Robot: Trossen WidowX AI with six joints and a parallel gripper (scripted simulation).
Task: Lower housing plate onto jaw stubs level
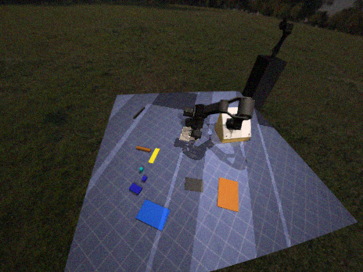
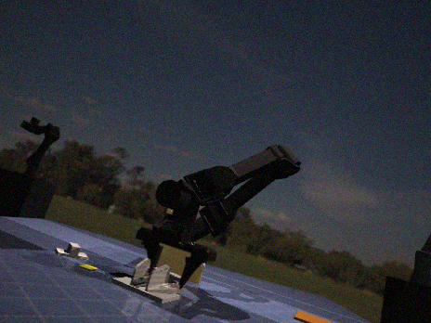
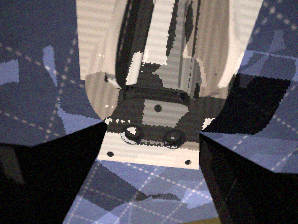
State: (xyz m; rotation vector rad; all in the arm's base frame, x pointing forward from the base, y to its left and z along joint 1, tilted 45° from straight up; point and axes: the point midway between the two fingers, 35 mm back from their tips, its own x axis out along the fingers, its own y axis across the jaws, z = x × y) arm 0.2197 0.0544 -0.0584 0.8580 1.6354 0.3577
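A: Extras on the tabletop (image 1: 223, 238) (image 2: 28, 288)?
B: Blue panel (image 1: 152, 215), orange panel (image 1: 228, 195) (image 2: 312, 317), grey-brown panel (image 1: 193, 184) between them. All flat, well apart.
A: Small stuff?
B: Yellow strip (image 1: 154, 155) (image 2: 88, 267), brownish-orange stick (image 1: 143, 148) just beside it. Teal bit (image 1: 141, 169), small blue block (image 1: 144, 178), bigger dark blue block (image 1: 135, 188), near each other, not touching. Dark rod (image 1: 139, 112) alone near the edge.
A: Background?
B: Grass (image 1: 51, 59) (image 2: 70, 211) around, trees (image 1: 336, 17) (image 2: 84, 167) beyond, dim sky (image 2: 209, 70) with faint cloud.
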